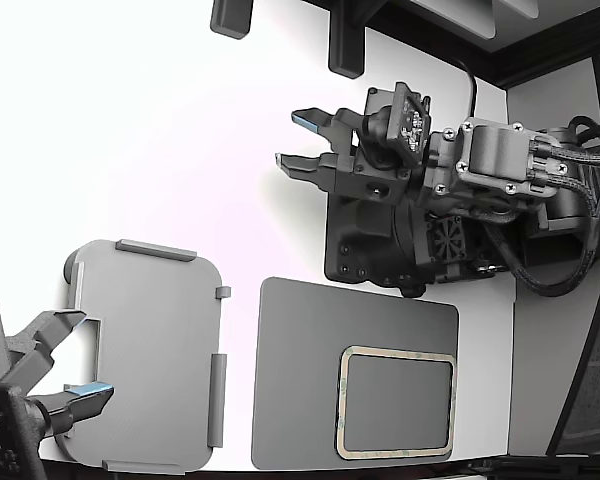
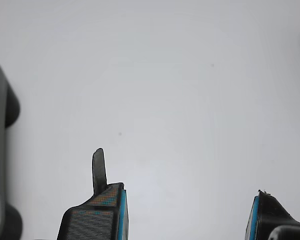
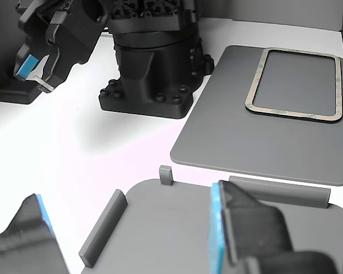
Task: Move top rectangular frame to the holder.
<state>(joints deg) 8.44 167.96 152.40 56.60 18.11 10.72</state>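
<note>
Claw [image 1: 288, 140] spread apart, empty, hovering over bare white table. Nothing done yet, by my judgement: top rectangular frame [image 1: 395, 352] lies flat on dark grey mat [image 1: 300, 370], at exterior view's near right. Holder [image 1: 150, 350] empty at near left. Frame well apart from my claw, nearer camera and rightward. Reach, pickup and transfer all left.

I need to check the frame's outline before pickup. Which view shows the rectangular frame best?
The exterior view: the rectangular frame appears whole, seen nearly from above, lying on the dark grey mat. The other view shows it slanted, its far edge clear of the picture's edge. The wrist view misses it entirely.
</note>
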